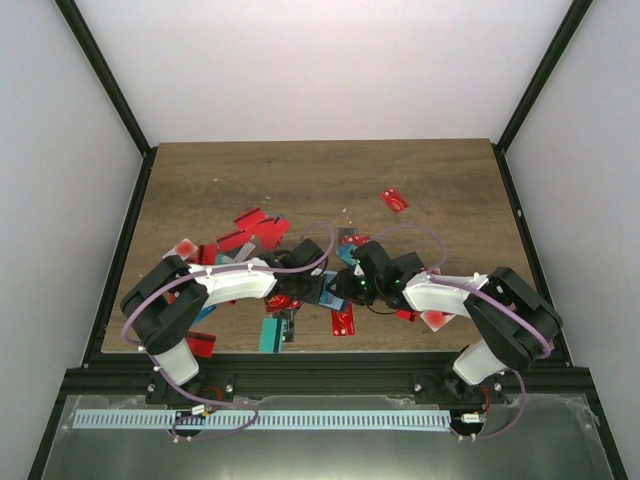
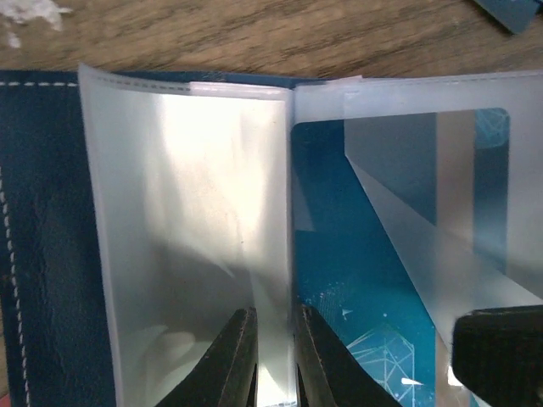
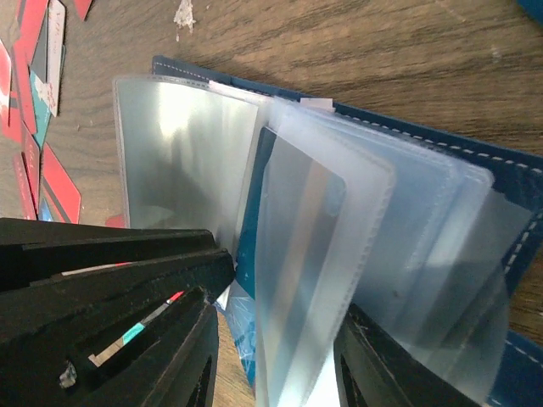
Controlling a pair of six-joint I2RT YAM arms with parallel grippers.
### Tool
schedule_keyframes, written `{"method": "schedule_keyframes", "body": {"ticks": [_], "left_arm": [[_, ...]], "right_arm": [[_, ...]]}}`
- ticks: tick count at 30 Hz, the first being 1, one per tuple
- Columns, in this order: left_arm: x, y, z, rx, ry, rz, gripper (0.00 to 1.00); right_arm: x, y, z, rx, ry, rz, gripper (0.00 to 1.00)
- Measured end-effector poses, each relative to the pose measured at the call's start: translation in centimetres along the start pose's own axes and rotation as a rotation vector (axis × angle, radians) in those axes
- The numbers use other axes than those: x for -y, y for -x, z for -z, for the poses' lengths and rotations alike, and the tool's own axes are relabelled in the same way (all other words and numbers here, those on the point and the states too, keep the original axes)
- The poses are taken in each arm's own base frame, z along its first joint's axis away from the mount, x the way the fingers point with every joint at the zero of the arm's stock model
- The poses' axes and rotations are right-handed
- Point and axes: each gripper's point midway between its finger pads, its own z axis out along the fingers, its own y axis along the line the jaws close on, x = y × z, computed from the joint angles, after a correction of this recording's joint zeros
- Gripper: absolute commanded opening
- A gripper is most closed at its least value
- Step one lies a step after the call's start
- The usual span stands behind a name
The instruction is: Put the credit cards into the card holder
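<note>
The dark navy-blue folding card holder (image 2: 47, 254) lies open on the wooden tabletop (image 2: 254, 34), right at both jaws. The left jaws are slightly open at a clear plastic sleeve (image 2: 195, 212). The right jaws straddle further sleeves (image 3: 322, 254); whether they grip is unclear.

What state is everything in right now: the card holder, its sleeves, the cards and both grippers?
card holder, lying open on the table.
clear sleeves, fanned up from the spine.
teal card, tucked inside a sleeve.
loose credit cards, scattered flat on the table, outside the holder.
left gripper, slightly open at one sleeve's edge.
right gripper, jaws apart with a sleeve between them; grip unclear.
</note>
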Motion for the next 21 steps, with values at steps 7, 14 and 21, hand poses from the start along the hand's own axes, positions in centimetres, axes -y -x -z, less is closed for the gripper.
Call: {"method": "schedule_keyframes", "body": {"ticks": [7,14,21], "left_arm": [[1.1,-0.1,-0.2,-0.005,-0.065,0.000,0.15],[1.9,-0.2,-0.4,-0.002,-0.118,0.008,0.15],[1.8,-0.5,0.0,0.005,-0.152,0.036,0.15]], "right_arm": [[0.2,0.0,0.0,0.002,-0.014,0.021,0.39],[-0.4,0.3,0.1,0.000,-0.016,0.041,0.39],[-1.5,0.5,-0.1,-0.003,-0.032,0.069,0.39]]}}
